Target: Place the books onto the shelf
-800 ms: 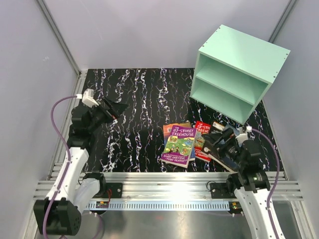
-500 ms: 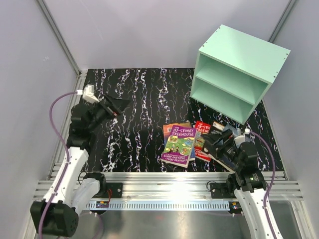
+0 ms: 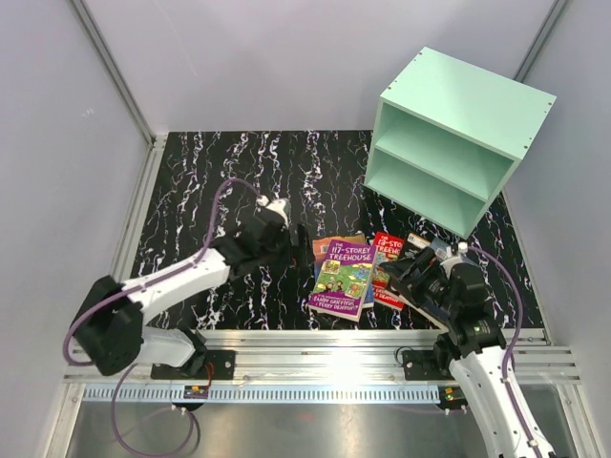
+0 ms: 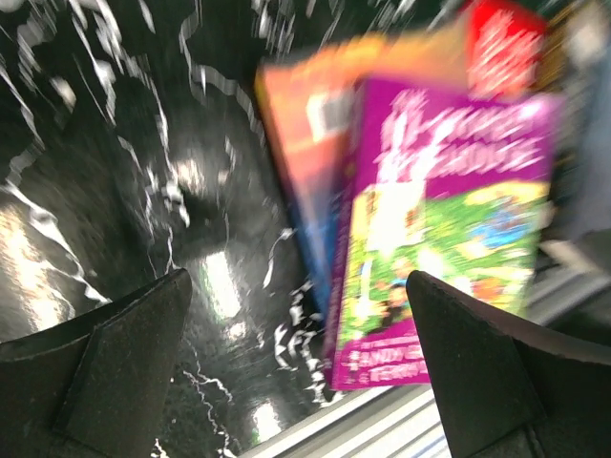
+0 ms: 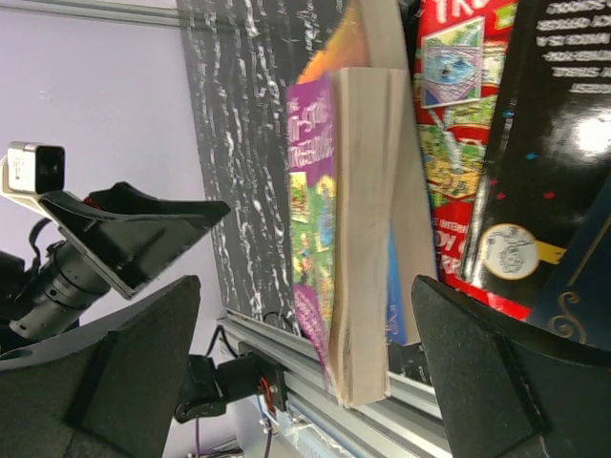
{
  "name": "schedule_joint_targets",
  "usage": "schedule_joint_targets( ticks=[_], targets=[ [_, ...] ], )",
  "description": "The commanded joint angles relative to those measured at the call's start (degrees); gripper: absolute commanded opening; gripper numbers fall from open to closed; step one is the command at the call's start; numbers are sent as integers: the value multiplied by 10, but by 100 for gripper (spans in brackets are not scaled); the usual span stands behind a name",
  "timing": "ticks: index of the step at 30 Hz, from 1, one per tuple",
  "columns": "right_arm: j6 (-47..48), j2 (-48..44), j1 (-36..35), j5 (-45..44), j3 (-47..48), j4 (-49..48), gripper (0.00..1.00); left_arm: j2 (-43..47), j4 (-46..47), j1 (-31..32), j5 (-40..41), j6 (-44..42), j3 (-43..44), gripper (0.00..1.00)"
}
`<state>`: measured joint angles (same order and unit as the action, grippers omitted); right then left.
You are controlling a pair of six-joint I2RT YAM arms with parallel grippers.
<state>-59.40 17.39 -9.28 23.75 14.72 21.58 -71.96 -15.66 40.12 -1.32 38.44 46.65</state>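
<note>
Five books (image 3: pixel 344 272) lie near one shelf (image 3: pixel 458 95); left gripper (image 4: pixel 296 286), right gripper (image 5: pixel 305 286) gape empty.

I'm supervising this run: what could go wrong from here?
The purple book lies on top of the orange one, so gripping it may drag both. The left gripper and right gripper, both open, flank the same pile and could bump. The pile sits near the table edge; a push might slide books off.

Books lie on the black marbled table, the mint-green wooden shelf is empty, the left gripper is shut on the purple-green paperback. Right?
Not shut: the left gripper is open, holding nothing, the purple-green paperback ahead of it, per the left wrist view. Rest stands.
</note>
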Motion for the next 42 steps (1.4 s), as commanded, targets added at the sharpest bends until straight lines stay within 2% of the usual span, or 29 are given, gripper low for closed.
schedule_joint_targets(
  ticks=[1, 6, 15, 19, 27, 32, 33, 35, 39, 42],
  targets=[
    [-2, 23, -3, 17, -29, -75, 100, -53, 14, 39, 65, 1, 40, 99],
    [5, 91, -3, 11, -52, -172, 99, -106, 26, 58, 71, -1, 68, 99],
    [8, 323, -4, 30, -44, -389, 98, -161, 57, 66, 47, 2, 69, 99],
    [-1, 414, -12, 35, -34, -452, 96, -179, 81, 72, 39, 6, 64, 99],
    [-2, 453, -43, 12, -29, -500, 86, -212, 107, 87, 21, 16, 70, 98],
    [-2, 471, -51, 5, -32, -517, 64, -225, 117, 93, 16, 23, 74, 98],
    [-1, 473, -52, 4, -32, -523, 55, -227, 117, 94, 16, 23, 76, 98],
    [-3, 482, -54, 2, -32, -527, 50, -229, 118, 98, 16, 24, 78, 98],
    [-5, 495, -66, 2, -29, -542, 33, -230, 119, 105, 16, 25, 82, 98],
    [-11, 498, -77, -3, -26, -544, 30, -230, 120, 109, 16, 26, 86, 98]
  ],
)
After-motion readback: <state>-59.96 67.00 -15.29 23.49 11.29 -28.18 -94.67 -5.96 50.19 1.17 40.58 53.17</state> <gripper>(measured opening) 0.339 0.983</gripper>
